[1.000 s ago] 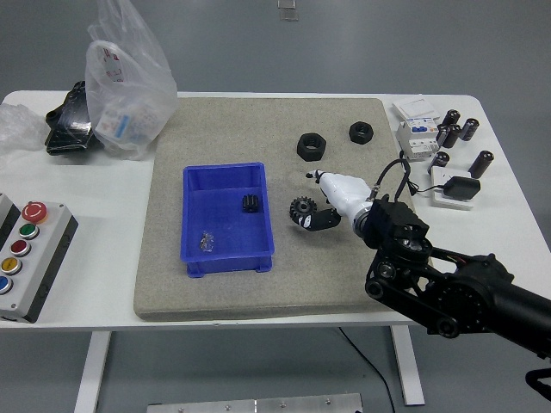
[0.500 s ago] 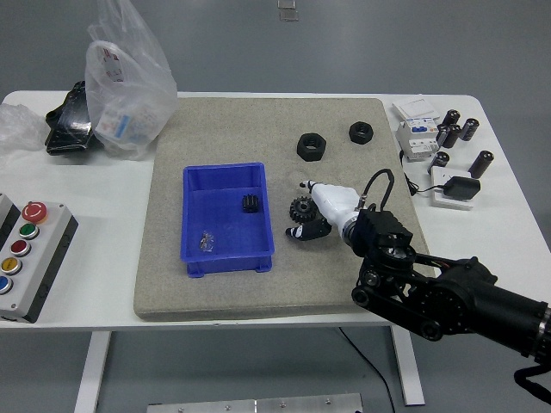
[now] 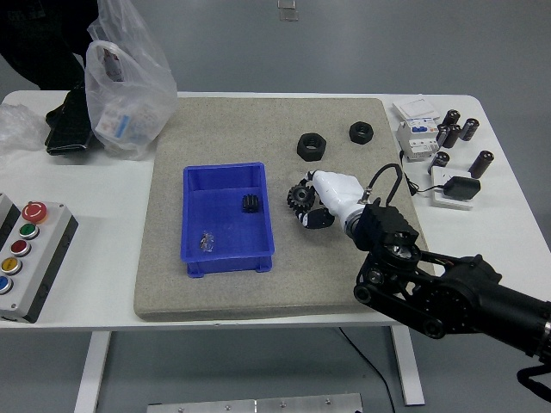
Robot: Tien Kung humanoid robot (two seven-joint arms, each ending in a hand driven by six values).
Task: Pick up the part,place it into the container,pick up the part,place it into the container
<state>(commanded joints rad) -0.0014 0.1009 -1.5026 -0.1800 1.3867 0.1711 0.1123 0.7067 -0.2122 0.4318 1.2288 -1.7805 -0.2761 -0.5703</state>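
A black gear [image 3: 300, 198] sits just right of the blue container [image 3: 226, 251] on the grey mat. My right hand [image 3: 312, 206], white with dark fingertips, has its fingers curled around this gear. Inside the container lie a small black gear [image 3: 250, 204] and a small metal part [image 3: 206, 243]. Two black hex nuts [image 3: 312, 145] [image 3: 361, 132] rest on the mat behind my hand. My left arm is out of view.
A control box with coloured buttons [image 3: 21, 245] stands at the left edge. A plastic bag [image 3: 129, 82] and a black object [image 3: 67, 125] lie at the back left. Electrical parts and black cylinders [image 3: 448, 138] crowd the back right.
My right hand closed on the black gear and has shifted it slightly back, away from the table's near edge. A dark shape has appeared at the picture's top left.
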